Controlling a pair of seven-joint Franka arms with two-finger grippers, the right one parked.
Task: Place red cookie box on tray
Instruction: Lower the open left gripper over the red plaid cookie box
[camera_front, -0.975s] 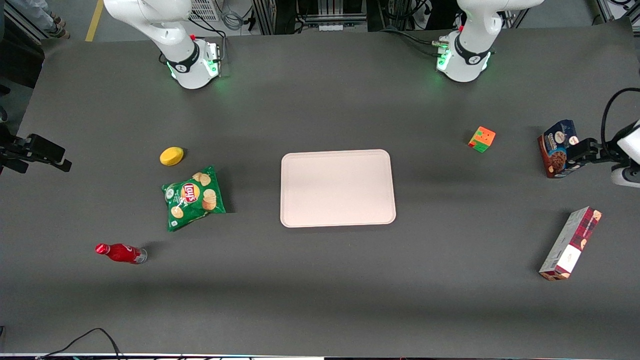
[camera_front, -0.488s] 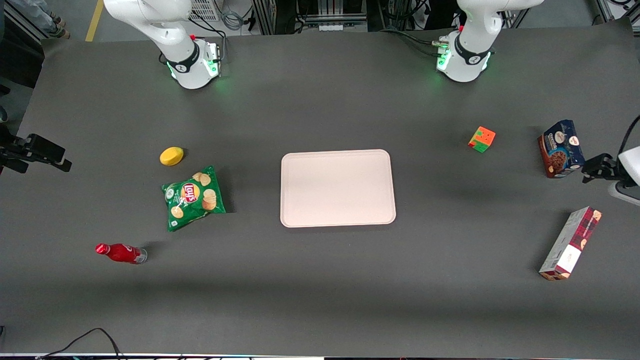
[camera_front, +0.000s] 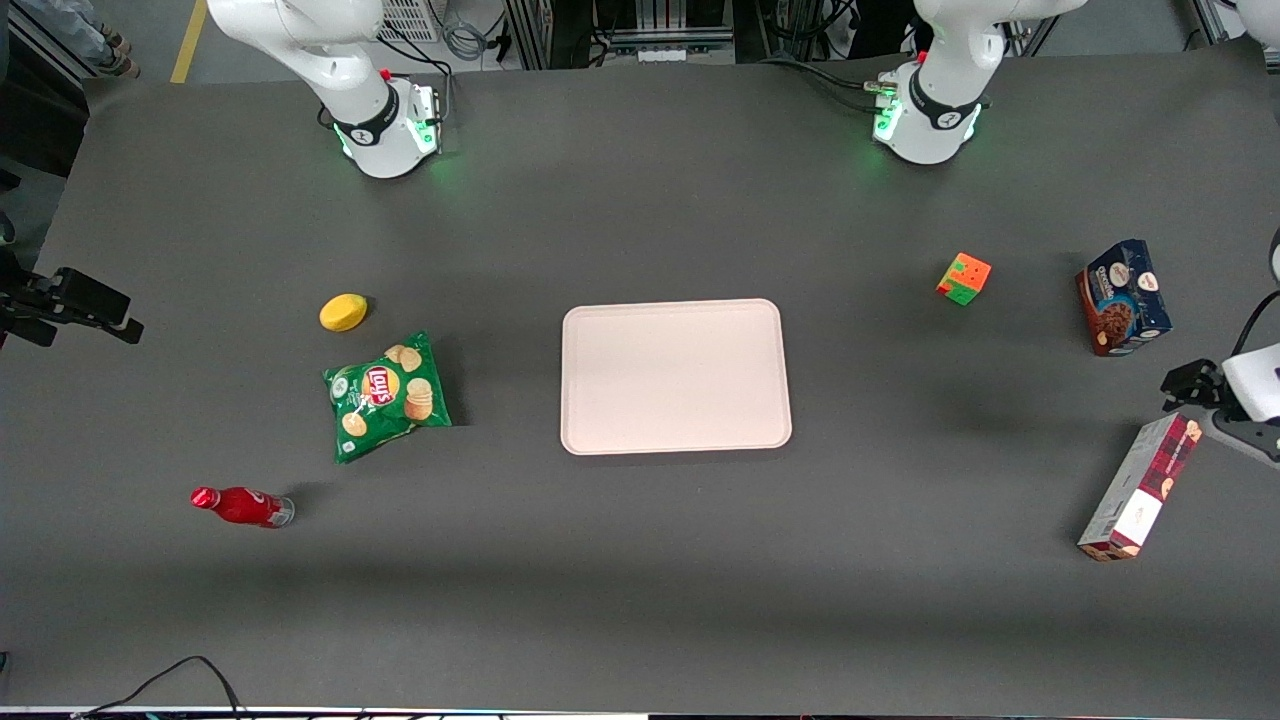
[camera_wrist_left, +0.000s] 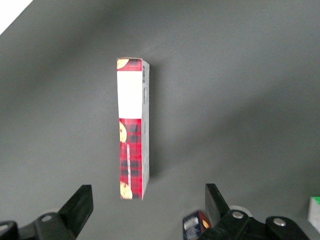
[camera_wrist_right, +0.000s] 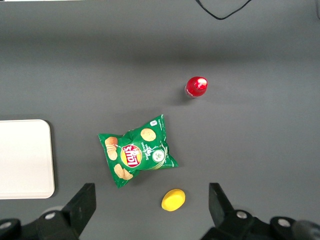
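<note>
The red cookie box (camera_front: 1140, 487) lies on the dark table toward the working arm's end, nearer the front camera than the blue box. It also shows lengthwise in the left wrist view (camera_wrist_left: 132, 130), plaid with a white label panel. My left gripper (camera_front: 1190, 385) hangs above the table just by the box's end that is farther from the front camera. In the wrist view the gripper (camera_wrist_left: 147, 210) is open and empty, its fingers (camera_wrist_left: 80, 205) wide apart, with the box's near end between them lower down. The pale pinkish tray (camera_front: 675, 377) lies bare at the table's middle.
A dark blue cookie box (camera_front: 1122, 297) stands farther from the front camera than the gripper. A colourful cube (camera_front: 964, 278) lies between it and the tray. A chips bag (camera_front: 387, 395), a yellow lemon-like thing (camera_front: 343, 312) and a red bottle (camera_front: 240, 506) lie toward the parked arm's end.
My left gripper has moved from beside the blue box toward the front camera, to just by the red cookie box's end. Nothing on the table has moved.
</note>
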